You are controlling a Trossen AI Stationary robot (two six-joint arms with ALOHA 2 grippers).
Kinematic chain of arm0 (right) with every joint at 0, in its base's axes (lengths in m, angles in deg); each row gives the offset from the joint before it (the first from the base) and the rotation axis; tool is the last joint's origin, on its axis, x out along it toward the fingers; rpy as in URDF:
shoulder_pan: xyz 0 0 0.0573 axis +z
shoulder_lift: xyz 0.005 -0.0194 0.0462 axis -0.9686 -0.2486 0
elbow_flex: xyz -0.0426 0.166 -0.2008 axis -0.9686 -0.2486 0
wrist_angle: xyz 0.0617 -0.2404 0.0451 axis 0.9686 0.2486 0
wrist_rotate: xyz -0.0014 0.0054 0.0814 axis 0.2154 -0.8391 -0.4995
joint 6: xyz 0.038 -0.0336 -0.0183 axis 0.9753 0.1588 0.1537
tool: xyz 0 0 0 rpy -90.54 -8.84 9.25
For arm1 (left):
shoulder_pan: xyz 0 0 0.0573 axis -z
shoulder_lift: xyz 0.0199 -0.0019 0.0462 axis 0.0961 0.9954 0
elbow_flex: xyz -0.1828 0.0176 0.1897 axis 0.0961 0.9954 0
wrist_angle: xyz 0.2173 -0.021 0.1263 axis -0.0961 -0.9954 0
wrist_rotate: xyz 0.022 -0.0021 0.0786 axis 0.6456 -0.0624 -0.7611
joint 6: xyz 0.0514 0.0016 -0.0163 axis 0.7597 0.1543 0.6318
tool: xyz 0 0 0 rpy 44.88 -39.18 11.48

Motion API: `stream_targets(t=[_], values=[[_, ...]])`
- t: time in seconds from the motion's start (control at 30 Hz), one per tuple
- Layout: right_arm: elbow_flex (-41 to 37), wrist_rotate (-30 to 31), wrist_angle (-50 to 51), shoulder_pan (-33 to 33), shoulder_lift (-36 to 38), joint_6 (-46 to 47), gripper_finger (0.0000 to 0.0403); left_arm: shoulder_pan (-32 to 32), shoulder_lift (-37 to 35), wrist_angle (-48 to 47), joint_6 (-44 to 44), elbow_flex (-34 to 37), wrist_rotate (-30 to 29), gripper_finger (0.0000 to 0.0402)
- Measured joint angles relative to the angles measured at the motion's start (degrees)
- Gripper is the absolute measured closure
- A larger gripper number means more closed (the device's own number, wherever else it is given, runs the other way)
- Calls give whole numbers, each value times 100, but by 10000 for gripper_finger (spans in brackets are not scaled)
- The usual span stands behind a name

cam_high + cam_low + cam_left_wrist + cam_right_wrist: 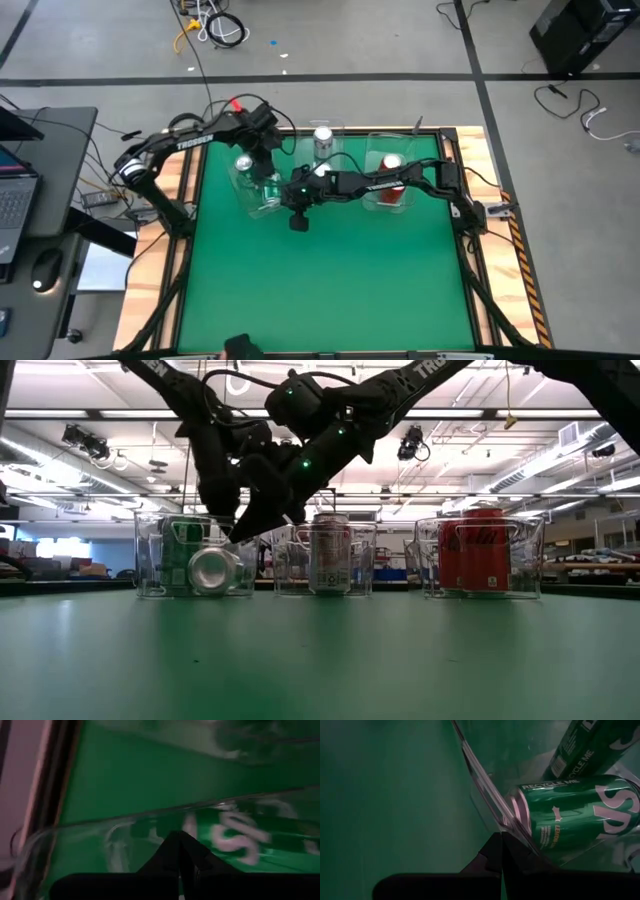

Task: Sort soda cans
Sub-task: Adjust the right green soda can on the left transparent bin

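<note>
Three clear trays stand in a row at the table's far side. The left tray (246, 196) holds one green soda can upright (180, 550) and a second green can lying on its side (575, 812), its silver end (213, 570) toward the near edge. The middle tray holds two silver cans (330, 552), and the right tray holds red cans (480, 550). My left gripper (180, 840) is shut, pointing steeply down above the left tray. My right gripper (501, 840) is shut, slanting down, with its tips at that tray's near right wall (485, 785). My right gripper's shut fingertips (495, 845) stand right at the left tray's wall, outside it, beside the lying green can. I cannot tell whether they touch the wall. My left gripper touches nothing that I can see.
The green mat (330, 280) stretches open from the trays to the near edge. Wooden rails (185, 180) border the table's sides. A desk with a laptop (20, 190) stands off the left side. Both arms cross close together over the left and middle trays.
</note>
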State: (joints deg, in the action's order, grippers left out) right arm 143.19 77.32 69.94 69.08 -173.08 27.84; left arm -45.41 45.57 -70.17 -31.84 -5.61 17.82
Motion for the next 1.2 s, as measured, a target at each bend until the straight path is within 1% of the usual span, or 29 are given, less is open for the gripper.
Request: stream_targets(t=[0.13,0.27,0.4,0.5,0.57,0.67,0.8,0.93,1.2], values=[[0,-8,-29,2,0,-2,403,-239,219,-6,-378,1,-240,401],[0,-38,-68,4,0,-12,403,-324,351,-2,-491,2,-269,401],[0,-49,-125,-19,0,-13,403,-323,504,-80,-411,2,40,401],[0,-118,-129,-66,0,-33,403,-306,600,-46,-335,-7,91,401],[0,-131,-123,-93,0,-32,403,-308,605,-65,-325,-7,166,401],[0,-199,-127,-138,0,-17,403,-279,606,-66,-321,-7,440,401],[-2,-217,-125,-180,0,-13,403,-148,598,-208,-297,-27,528,401],[-4,-232,-127,-188,0,-13,403,-46,598,-437,-297,-176,397,401],[-4,-234,-122,-192,0,-13,403,194,592,-1049,-348,-788,420,401]])
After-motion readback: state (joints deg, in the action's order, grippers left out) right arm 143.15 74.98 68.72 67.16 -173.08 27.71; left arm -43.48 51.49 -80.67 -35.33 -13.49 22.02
